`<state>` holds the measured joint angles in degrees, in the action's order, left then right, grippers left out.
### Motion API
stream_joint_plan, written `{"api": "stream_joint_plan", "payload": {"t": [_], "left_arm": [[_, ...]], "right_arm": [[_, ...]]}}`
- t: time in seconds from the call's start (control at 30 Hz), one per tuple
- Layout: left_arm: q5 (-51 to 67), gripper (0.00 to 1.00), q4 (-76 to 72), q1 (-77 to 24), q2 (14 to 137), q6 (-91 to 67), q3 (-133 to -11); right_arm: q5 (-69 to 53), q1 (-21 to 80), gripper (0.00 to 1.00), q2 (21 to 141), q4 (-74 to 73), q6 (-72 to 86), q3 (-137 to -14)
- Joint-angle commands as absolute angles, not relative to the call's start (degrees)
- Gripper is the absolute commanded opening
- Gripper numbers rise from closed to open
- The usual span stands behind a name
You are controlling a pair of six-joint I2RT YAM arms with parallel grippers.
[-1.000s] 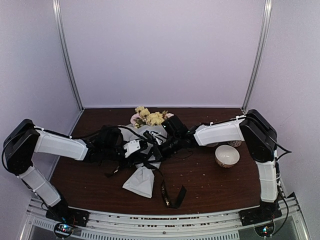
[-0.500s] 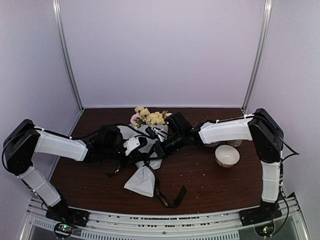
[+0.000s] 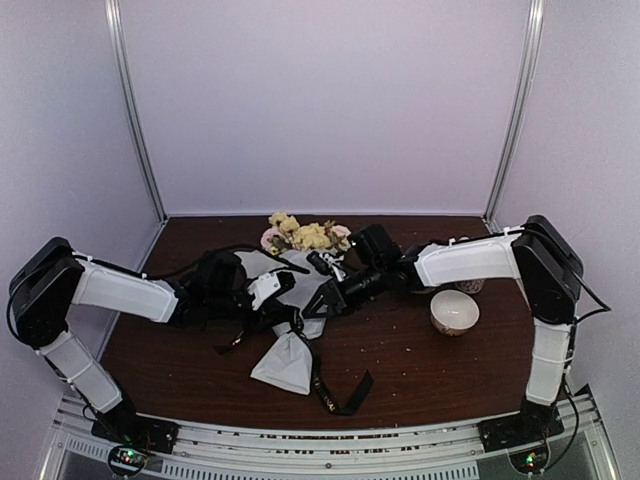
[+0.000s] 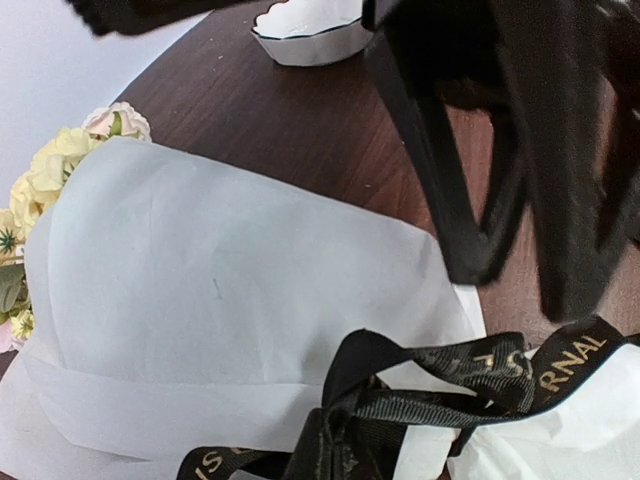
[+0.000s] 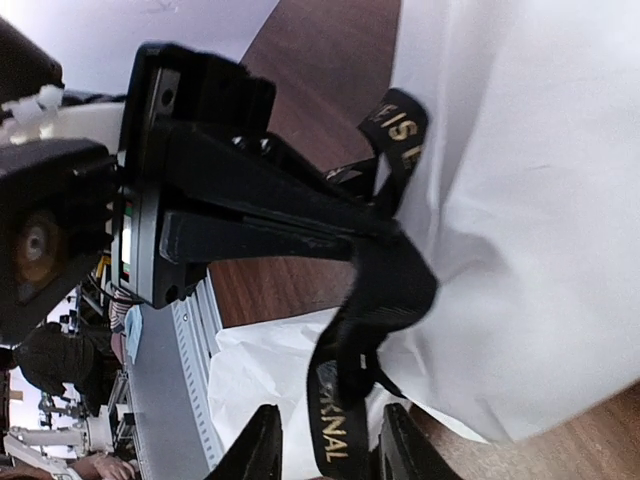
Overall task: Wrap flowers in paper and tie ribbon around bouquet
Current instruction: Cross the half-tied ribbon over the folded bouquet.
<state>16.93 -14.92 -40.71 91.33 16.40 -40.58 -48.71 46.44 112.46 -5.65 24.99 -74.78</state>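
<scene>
- A loose end of the black ribbon [image 3: 358, 393] curls on the dark wooden table [image 3: 430, 380], just nearer the arm bases than the bouquet [image 3: 283, 362] and off its right side.
- The bouquet lies flat, its narrow tip toward the arm bases, wrapped in pale paper [image 4: 230, 290].
- Across the bouquet's middle, the gold-lettered ribbon is looped and bunched against the wrapping.
- The left gripper [image 5: 395, 250] reaches in from the bouquet's left. Its jaws are pressed together on a loop of ribbon just above the wrapping.
- The right gripper [image 5: 330, 440] comes in from the bouquet's right with its jaws apart. A lettered strand hangs between them, but the pictures do not show whether either finger touches it.
- A white bowl [image 3: 455, 312] stands to the bouquet's right, well apart from it.
- At the bouquet's far end, the yellow and pink flowers [image 3: 308, 238] spill from the wide mouth of the wrapping.
</scene>
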Motion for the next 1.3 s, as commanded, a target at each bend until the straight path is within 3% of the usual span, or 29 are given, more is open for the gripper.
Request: {"api": "stream_joint_plan", "payload": {"t": [0.0, 0.2, 0.43, 0.63, 0.97, 1.27], "left_arm": [[17.7, 0.0, -16.8, -40.8, 91.8, 15.6, -40.4], [17.7, 0.0, -16.5, -40.9, 91.8, 15.2, -40.5], [18.0, 0.0, -15.8, -40.8, 91.6, 14.9, -40.5], [18.4, 0.0, -15.5, -40.8, 91.6, 14.6, -40.5], [19.3, 0.11, -14.4, -40.8, 91.6, 13.6, -40.5], [19.6, 0.19, -14.1, -40.8, 92.3, 12.5, -40.8]], "right_arm": [[-48.7, 42.7, 0.35, 109.6, -1.6, 27.7, -72.7], [-46.6, 43.1, 0.24, 114.5, -1.3, 31.4, -74.7], [-48.1, 46.0, 0.21, 120.7, -5.5, 30.0, -81.5], [-52.9, 46.5, 0.2, 122.5, 0.9, 33.8, -81.3], [-57.5, 47.4, 0.17, 122.3, 11.7, 39.2, -78.6], [-53.5, 47.7, 0.18, 123.7, 12.6, 41.7, -77.8]]}}
